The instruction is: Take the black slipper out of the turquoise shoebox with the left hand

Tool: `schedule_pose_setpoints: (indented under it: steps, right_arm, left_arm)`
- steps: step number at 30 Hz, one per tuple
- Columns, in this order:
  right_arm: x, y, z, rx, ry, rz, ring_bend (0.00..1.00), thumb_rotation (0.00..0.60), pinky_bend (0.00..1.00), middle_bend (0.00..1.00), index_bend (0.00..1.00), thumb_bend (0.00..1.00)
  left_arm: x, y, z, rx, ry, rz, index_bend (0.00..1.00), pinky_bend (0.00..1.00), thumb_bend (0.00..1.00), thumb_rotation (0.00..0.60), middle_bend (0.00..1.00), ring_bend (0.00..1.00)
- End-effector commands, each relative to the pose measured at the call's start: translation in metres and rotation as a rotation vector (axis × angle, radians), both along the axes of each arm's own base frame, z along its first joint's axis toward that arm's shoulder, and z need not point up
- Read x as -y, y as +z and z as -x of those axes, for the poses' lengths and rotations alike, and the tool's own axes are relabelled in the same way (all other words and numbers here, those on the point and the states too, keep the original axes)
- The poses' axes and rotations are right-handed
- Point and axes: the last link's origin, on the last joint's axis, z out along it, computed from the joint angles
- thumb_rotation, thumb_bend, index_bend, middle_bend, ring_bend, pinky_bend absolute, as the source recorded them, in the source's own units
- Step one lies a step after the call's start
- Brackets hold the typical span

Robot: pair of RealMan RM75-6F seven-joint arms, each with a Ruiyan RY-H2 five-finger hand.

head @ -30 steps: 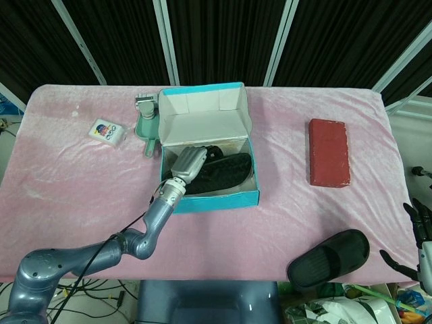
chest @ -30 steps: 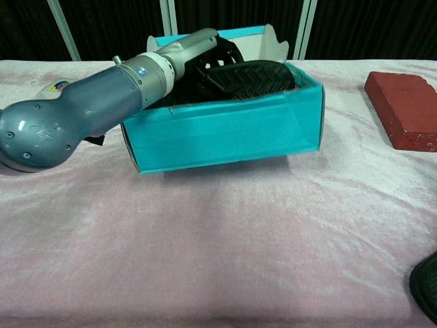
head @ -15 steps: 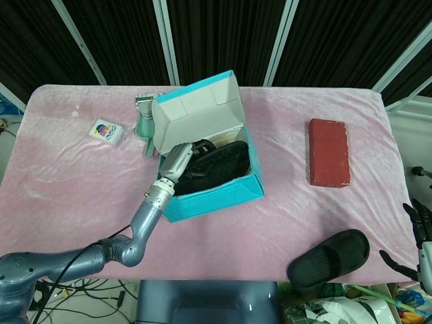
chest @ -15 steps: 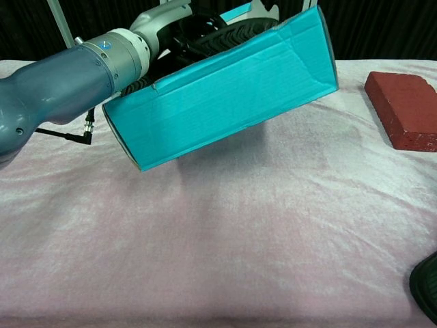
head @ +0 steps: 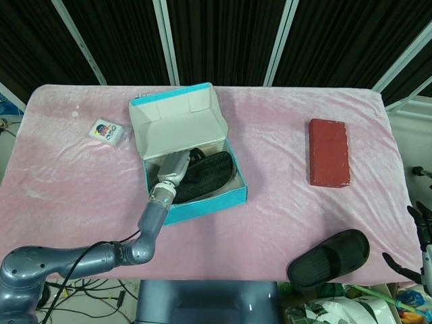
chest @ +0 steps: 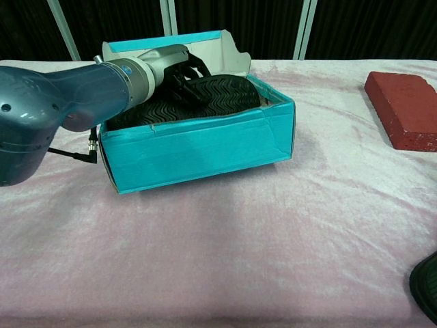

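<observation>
The turquoise shoebox [head: 202,202] [chest: 198,147] stands flat on the pink cloth with its lid [head: 177,126] raised at the back. A black slipper [head: 209,173] [chest: 215,99] lies inside, sole up and leaning on the box's right end. My left hand [head: 174,169] [chest: 164,63] reaches into the box's left end and grips the slipper's near end; its fingers are partly hidden by the box wall. My right hand [head: 421,233] hangs at the table's lower right edge, fingers spread, holding nothing.
A second black slipper [head: 329,258] [chest: 426,287] lies near the front right edge. A red brick [head: 329,152] [chest: 404,109] sits at the right. A small white packet [head: 106,131] lies left of the box.
The box tipped up on its left end as my left hand pulled, then settled flat again, further left and toward the front. The hand stayed inside on the slipper.
</observation>
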Motion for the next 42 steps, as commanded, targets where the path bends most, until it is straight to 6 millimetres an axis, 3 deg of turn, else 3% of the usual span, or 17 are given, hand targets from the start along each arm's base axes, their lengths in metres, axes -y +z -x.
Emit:
schedule_pose_setpoints:
  steps: [1,6,10,17,24,29,38,42]
  right_arm:
    - [0.0,0.0,0.0,0.0,-0.002,0.0,0.0,0.6,0.13,0.0,0.0,0.09]
    - [0.001,-0.001,0.0,0.001,0.002,-0.002,0.0,0.6,0.13,0.0,0.0,0.09]
    - [0.002,-0.001,0.0,0.003,0.004,-0.002,0.0,0.6,0.13,0.0,0.0,0.09]
    - [0.001,0.0,0.0,0.003,0.003,0.005,0.0,0.6,0.13,0.0,0.0,0.09]
    - [0.004,0.0,-0.001,0.0,0.01,0.005,0.0,0.6,0.13,0.0,0.0,0.09]
    - [0.007,0.001,-0.003,-0.005,0.019,0.007,0.0,0.6,0.13,0.0,0.0,0.09]
    - [0.02,-0.003,-0.004,-0.007,0.032,-0.012,0.0,0.6,0.13,0.0,0.0,0.09]
    - [0.024,-0.005,-0.005,-0.008,0.038,-0.02,0.0,0.6,0.13,0.0,0.0,0.09]
  left_arm:
    - [0.0,-0.002,-0.006,-0.05,0.012,-0.061,0.31,0.75,0.6,0.6,0.44,0.43]
    - [0.001,0.0,-0.007,-0.184,-0.008,-0.183,0.3,0.8,0.6,0.6,0.43,0.44]
    - [0.001,0.003,-0.013,-0.164,-0.029,-0.241,0.29,0.78,0.6,0.6,0.43,0.42]
    - [0.004,0.014,-0.026,0.058,-0.168,-0.314,0.29,0.75,0.58,0.6,0.43,0.41]
    - [0.02,0.051,-0.028,0.297,-0.276,-0.345,0.29,0.74,0.56,0.6,0.44,0.4]
    - [0.041,0.086,-0.001,0.215,-0.302,-0.323,0.29,0.71,0.56,0.6,0.44,0.4]
    - [0.092,0.166,0.086,-0.145,-0.204,-0.364,0.31,0.65,0.55,0.6,0.45,0.38]
    - [0.108,0.184,0.117,-0.305,-0.164,-0.374,0.31,0.59,0.54,0.6,0.45,0.35]
